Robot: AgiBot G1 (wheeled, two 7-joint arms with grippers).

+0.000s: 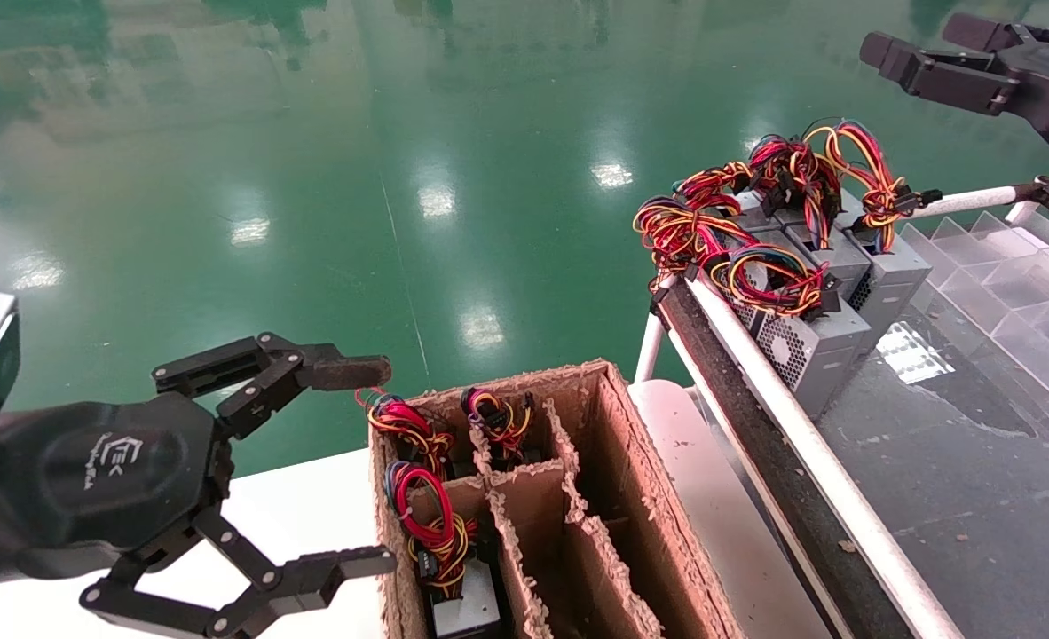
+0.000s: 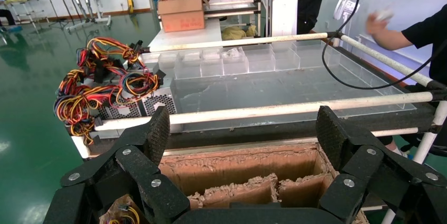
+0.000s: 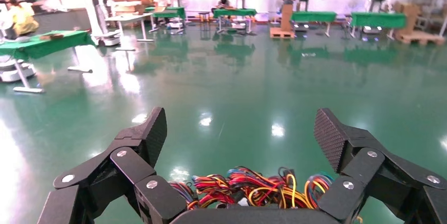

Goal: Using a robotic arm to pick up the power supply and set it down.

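Right hand [image 1: 910, 58] up at far right, fingers spread, empty, above and beyond the power supplies [image 1: 808, 293] clustered at the far-left end of the black tabletop [image 1: 977, 497], wire bundles looped on top. Left hand [image 1: 360, 466] at near left, fingers spread wide, empty, just beside the partitioned cardboard box [image 1: 631, 497]. Three more wired units sit in the box's left compartments. White rail [image 1: 808, 453] edges the tabletop.
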